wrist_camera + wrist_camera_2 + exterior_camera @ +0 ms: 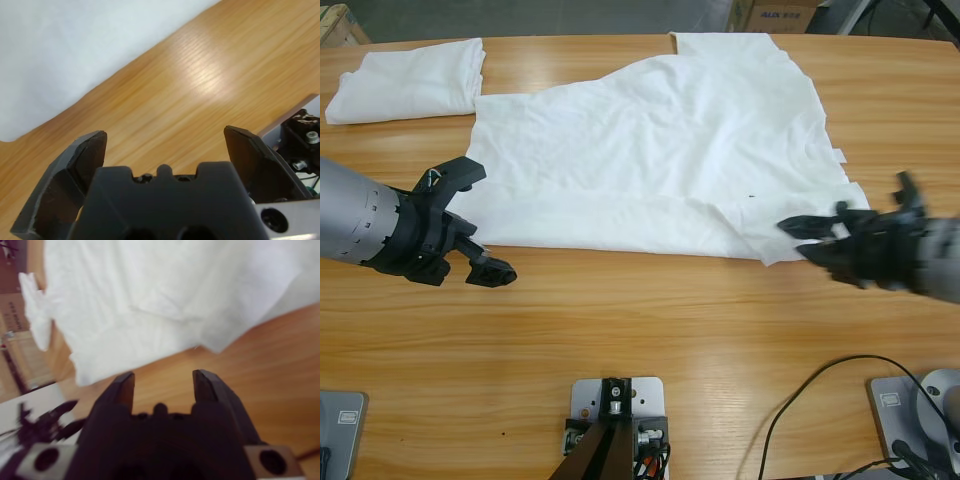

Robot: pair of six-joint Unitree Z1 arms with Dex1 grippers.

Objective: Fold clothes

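A large white T-shirt (pixel 660 150) lies spread over the middle of the wooden table, its lower edge doubled over and a tiny dark mark (pixel 752 196) near the right side. A second white shirt (pixel 410 80) lies folded at the far left corner. My left gripper (pixel 485 222) stands wide open just off the big shirt's lower left corner, holding nothing; the left wrist view shows the gripper (pixel 165 140) over bare wood, the shirt (pixel 60 50) beyond it. At the lower right corner of the shirt (pixel 165 295), my right gripper (pixel 798 238) (pixel 162 380) is open and empty, just short of the cloth.
Bare wood (pixel 650 330) runs along the near side of the table below the shirt. A cardboard box (pixel 775 15) stands beyond the far edge at the right. A black cable (pixel 800 400) loops over the table's near right corner.
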